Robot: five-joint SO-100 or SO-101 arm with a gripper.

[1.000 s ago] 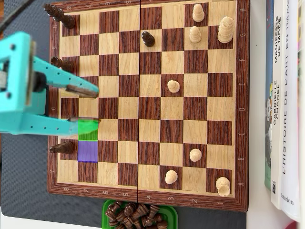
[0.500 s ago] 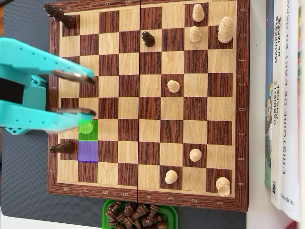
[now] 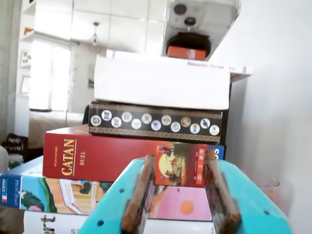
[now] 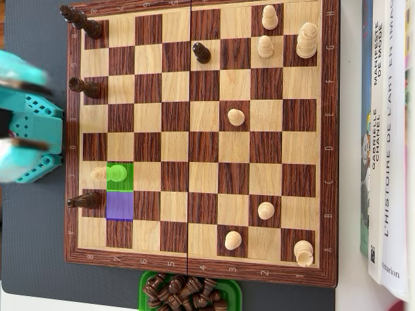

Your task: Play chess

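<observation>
- The wooden chessboard point(image 4: 201, 139) fills most of the overhead view, its dark grained border running close to the top edge and ending just short of the books point(image 4: 388, 142) stacked along the right edge.
- The turquoise gripper point(image 4: 10, 113) sits blurred at the far left edge of the overhead view, off the board over the grey surface point(image 4: 32, 246); its fingers point(image 4: 19, 78) stand apart with nothing between them.
- In the wrist view the two fingers point(image 3: 139, 195), brown-padded on turquoise plastic, rise from the bottom edge, parted and empty, and point at a pile of game boxes with a red Catan box point(image 3: 122, 163).
- A pale piece point(image 4: 98, 173) stands on the green-tinted square point(image 4: 122, 181), its top reaching past the left edge; a violet-tinted square point(image 4: 119, 206) lies directly below.
- Dark turned pieces hug the left border: a pair in the upper left corner point(image 4: 81, 19), one at mid-left point(image 4: 84, 86), one by the violet square point(image 4: 84, 201).
- One dark pawn point(image 4: 201, 52) stands at upper centre.
- Pale pieces cluster at upper right point(image 4: 285, 32) and lower right point(image 4: 266, 233), with one pale pawn point(image 4: 237, 117) near the middle; the central squares are largely open.
- A green tray point(image 4: 146, 285) of dark captured pieces touches the bottom border.
</observation>
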